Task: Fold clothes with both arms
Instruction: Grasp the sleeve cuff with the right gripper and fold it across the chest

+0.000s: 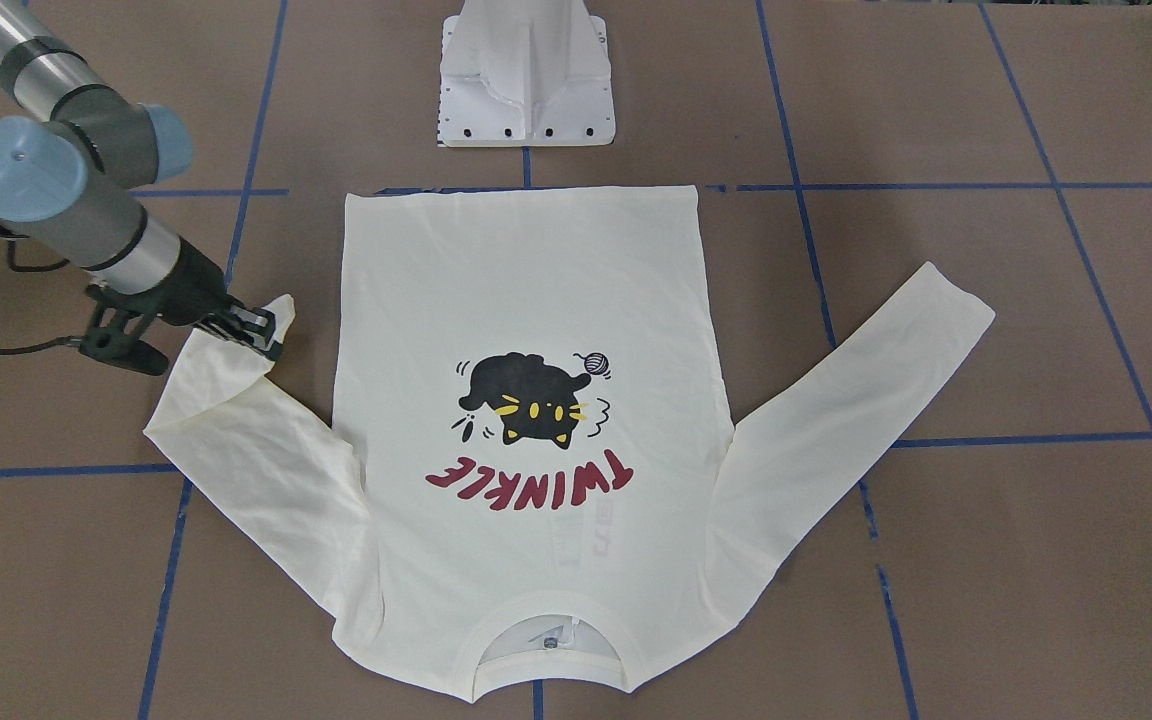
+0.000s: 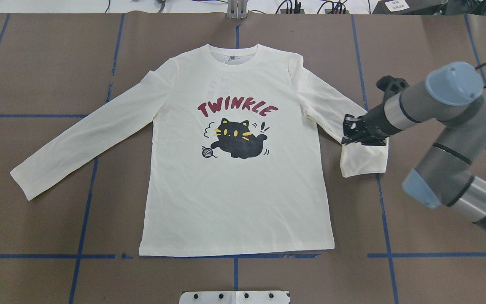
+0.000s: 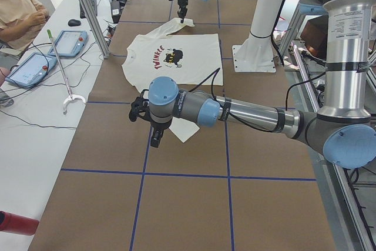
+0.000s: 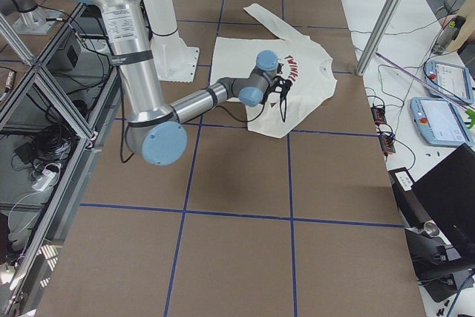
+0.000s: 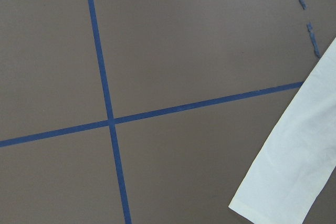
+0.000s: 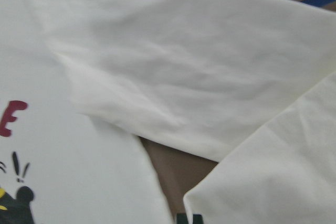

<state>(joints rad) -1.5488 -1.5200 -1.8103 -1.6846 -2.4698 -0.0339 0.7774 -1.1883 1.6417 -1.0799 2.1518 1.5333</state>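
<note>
— Nearest, three o'clock: right arm (image 2: 445,109), right gripper (image 2: 347,134) pinching sleeve (image 2: 327,107) of shirt (image 2: 234,198), spread flat at centre.
— Progress?
— One sleeve begun, rest unfolded; left gripper (image 3: 154,139), nine o'clock: empty, open or closed impossible to tell.

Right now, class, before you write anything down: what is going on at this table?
A cream long-sleeved shirt lies flat, print up, on the brown table. The right gripper holds the cuff end of the sleeve on its side, and that sleeve is doubled back on itself. The other sleeve lies stretched out and untouched. The left gripper hangs above the table near its cuff. The body of the shirt is not yet folded.
</note>
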